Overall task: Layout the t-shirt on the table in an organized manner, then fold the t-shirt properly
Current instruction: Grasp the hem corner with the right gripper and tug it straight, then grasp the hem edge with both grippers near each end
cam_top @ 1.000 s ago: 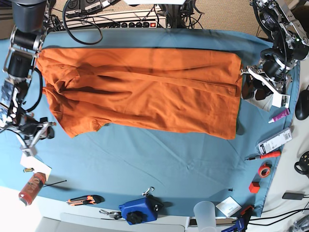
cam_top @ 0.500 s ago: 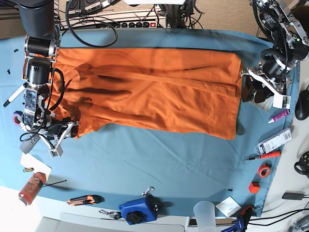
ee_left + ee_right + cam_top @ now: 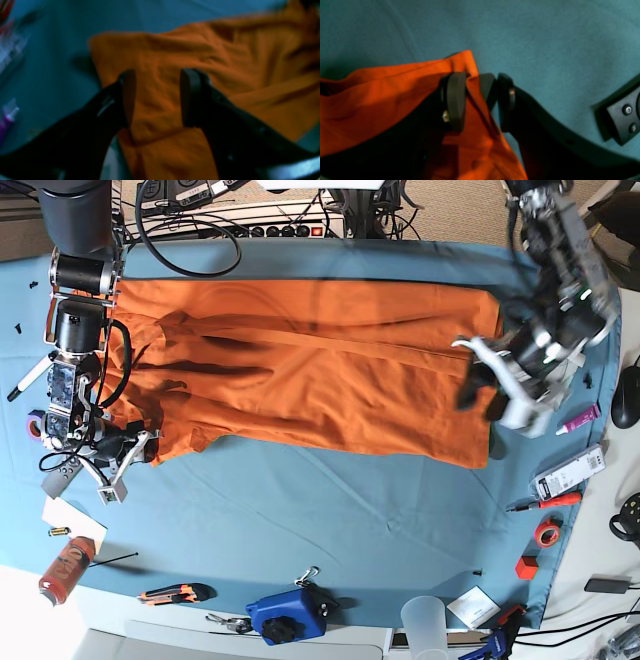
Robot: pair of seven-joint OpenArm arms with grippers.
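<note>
The orange t-shirt [image 3: 320, 370] lies spread sideways across the far half of the teal table [image 3: 300, 510], its left end rumpled. My right gripper [image 3: 125, 460] sits at the shirt's lower left corner. In the right wrist view that gripper [image 3: 480, 100] is open, with the edge of the t-shirt [image 3: 382, 100] running between its fingers; one finger is over fabric, the other over the table [image 3: 545, 50]. My left gripper [image 3: 483, 402] hangs over the shirt's right edge. In the blurred left wrist view it [image 3: 157, 97] stands open above the wrinkled t-shirt [image 3: 225, 75].
Along the front edge lie an orange can [image 3: 65, 568], a utility knife [image 3: 175, 593], a blue tool [image 3: 285, 617] and a plastic cup [image 3: 425, 620]. At the right edge are a purple tube [image 3: 578, 418], a white box [image 3: 570, 472], a screwdriver [image 3: 545, 502] and red tape [image 3: 546, 532].
My left arm has swung in from the table's right edge to above the shirt's right edge. The right arm came in from the far left to the shirt's lower left corner and has since held there.
</note>
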